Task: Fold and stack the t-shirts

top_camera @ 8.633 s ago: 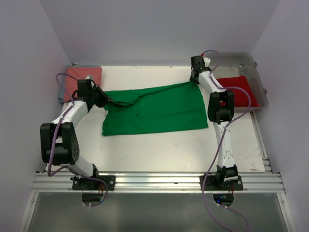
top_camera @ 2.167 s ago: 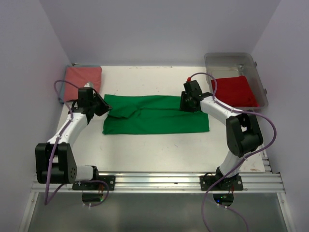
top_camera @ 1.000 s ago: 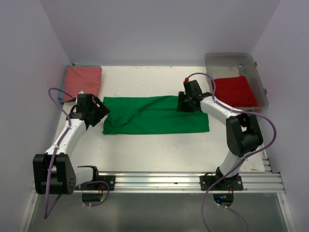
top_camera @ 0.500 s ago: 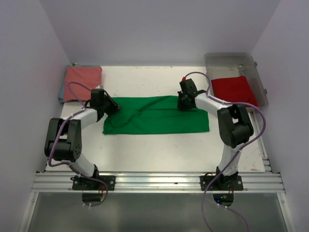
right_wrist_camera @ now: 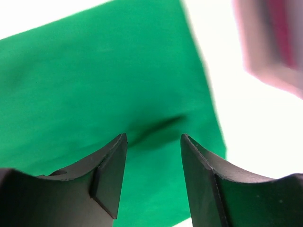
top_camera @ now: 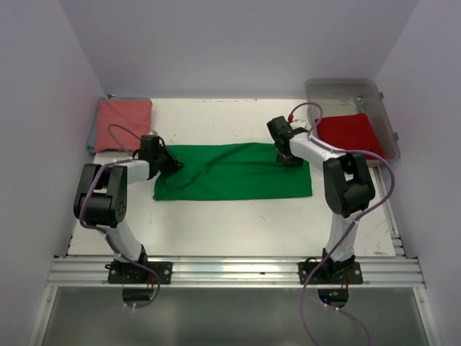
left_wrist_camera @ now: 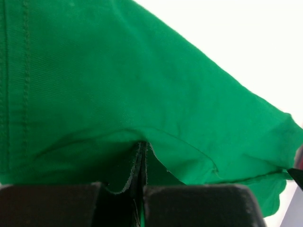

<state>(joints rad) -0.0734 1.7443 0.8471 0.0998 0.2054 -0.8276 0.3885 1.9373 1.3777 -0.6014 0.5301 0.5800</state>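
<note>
Folding of the green t-shirt (top_camera: 230, 173) is the step in hand. The garment lies at the middle of the table (top_camera: 216, 223) as a long band, apparently folded once along its length, one end toward each arm.

Left gripper (left_wrist_camera: 143, 187) is clenched on the band's left end. Its wrist view shows the fingers pressed together with a fold of green fabric pinched between them.

Right gripper (right_wrist_camera: 152, 142) stands over the far right corner of the band with its jaws apart. Green cloth and a small crease show through the gap, and nothing is gripped.

Salmon-pink t-shirt (top_camera: 124, 122) lies folded at the far left corner of the table, well apart from the work. Red t-shirt (top_camera: 349, 135) lies in the clear bin (top_camera: 342, 83) at the far right, judged to be awaiting its turn.

Assessment: the lengthwise fold looks complete and a crosswise fold is due. The next move calls for the right gripper to close on its corner so that both ends are held. The alternative is to carry the left end across to the right end, kept low and square so the edges meet. Risk noted: a one-sided pull would drag or skew the band.
</note>
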